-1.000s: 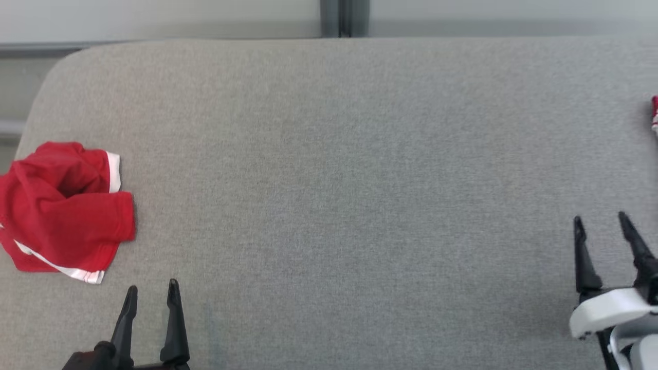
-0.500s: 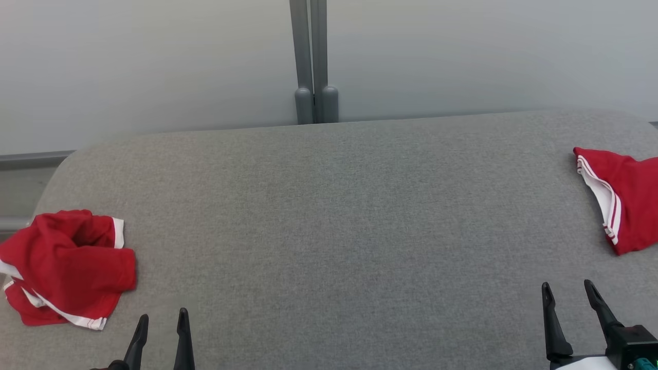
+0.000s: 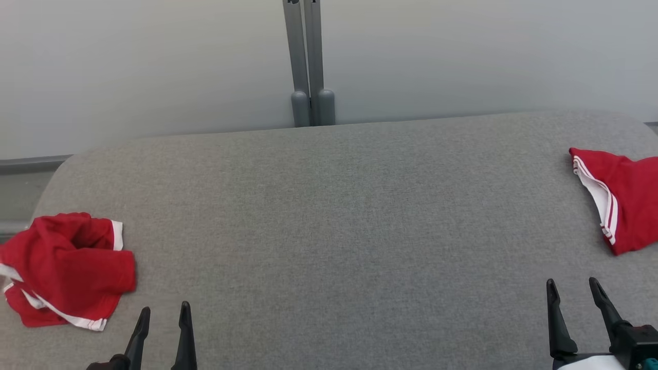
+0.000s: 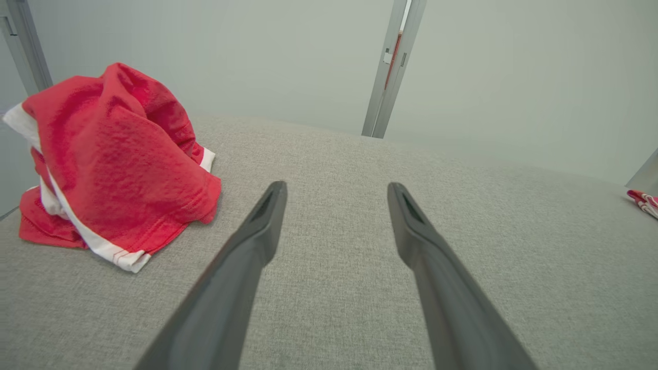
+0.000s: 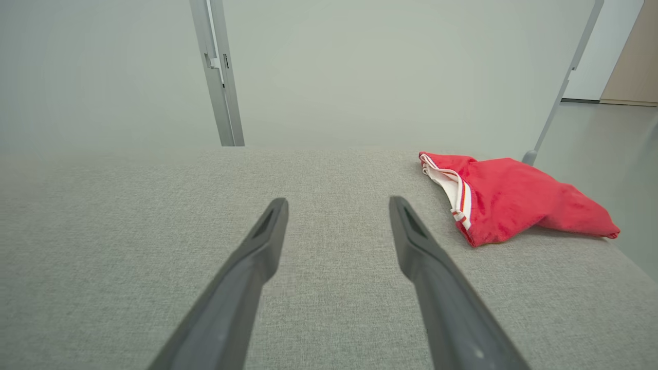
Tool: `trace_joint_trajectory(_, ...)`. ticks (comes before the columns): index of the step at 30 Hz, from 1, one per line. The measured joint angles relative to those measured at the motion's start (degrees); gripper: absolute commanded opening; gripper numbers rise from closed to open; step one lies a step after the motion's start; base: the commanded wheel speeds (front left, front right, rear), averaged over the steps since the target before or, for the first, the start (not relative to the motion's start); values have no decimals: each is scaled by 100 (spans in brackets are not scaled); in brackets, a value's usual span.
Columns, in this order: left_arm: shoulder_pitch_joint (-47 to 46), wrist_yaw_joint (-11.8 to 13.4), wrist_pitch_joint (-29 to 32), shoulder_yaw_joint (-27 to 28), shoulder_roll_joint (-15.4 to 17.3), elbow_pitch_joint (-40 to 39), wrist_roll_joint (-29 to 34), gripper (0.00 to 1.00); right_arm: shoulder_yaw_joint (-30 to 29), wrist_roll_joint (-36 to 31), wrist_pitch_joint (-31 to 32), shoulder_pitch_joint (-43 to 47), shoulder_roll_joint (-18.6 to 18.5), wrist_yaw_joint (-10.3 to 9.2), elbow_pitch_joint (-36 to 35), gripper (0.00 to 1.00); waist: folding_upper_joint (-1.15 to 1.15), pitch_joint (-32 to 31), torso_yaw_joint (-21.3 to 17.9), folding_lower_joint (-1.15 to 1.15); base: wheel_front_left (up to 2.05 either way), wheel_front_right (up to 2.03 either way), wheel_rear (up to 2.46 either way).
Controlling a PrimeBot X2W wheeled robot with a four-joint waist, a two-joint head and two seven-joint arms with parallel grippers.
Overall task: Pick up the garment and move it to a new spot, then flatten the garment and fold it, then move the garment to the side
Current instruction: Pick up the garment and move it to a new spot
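Note:
A crumpled red garment with white trim (image 3: 67, 270) lies at the left edge of the grey padded table (image 3: 329, 231); the left wrist view has this red garment (image 4: 113, 159) up left of the fingers. My left gripper (image 3: 163, 313) stands open just right of it, empty. A second red garment with white stripes (image 3: 624, 200) lies at the table's right edge, seen as a flat red heap (image 5: 514, 200) in the right wrist view. My right gripper (image 3: 573, 288) is open and empty, below that garment.
A grey post (image 3: 307, 61) stands against the pale wall behind the table's far edge. The table has rounded corners; its left edge falls off beside the crumpled garment. A wide bare stretch of grey fabric lies between the two garments.
The head camera has tilted up, so the wall, the post and the right garment have come into view. Both grippers sit lower in the picture and remain open.

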Motion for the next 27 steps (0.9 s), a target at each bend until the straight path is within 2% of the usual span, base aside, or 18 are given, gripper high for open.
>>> trace_joint_trajectory(6,-71,-4,1,42,-2,-59,2,100,98,371,0,132,5,0,-52,100,0,9,389,0,0,0,0)
trace_joint_trajectory(15,104,-9,0,345,2,-193,-24,100,570,401,0,82,4,0,-156,100,0,-3,1473,0,0,0,0)
trace_joint_trajectory(20,168,-9,1,343,2,-219,-49,100,600,497,0,49,8,0,-111,100,0,-14,1936,0,0,0,0)
trace_joint_trajectory(24,150,-9,0,328,2,-250,-116,100,559,550,0,75,7,0,-116,100,0,-5,2148,0,0,0,0)
trace_joint_trajectory(27,13,-9,0,277,2,-234,-234,100,549,550,0,130,8,0,-114,100,0,55,2163,0,0,0,0)
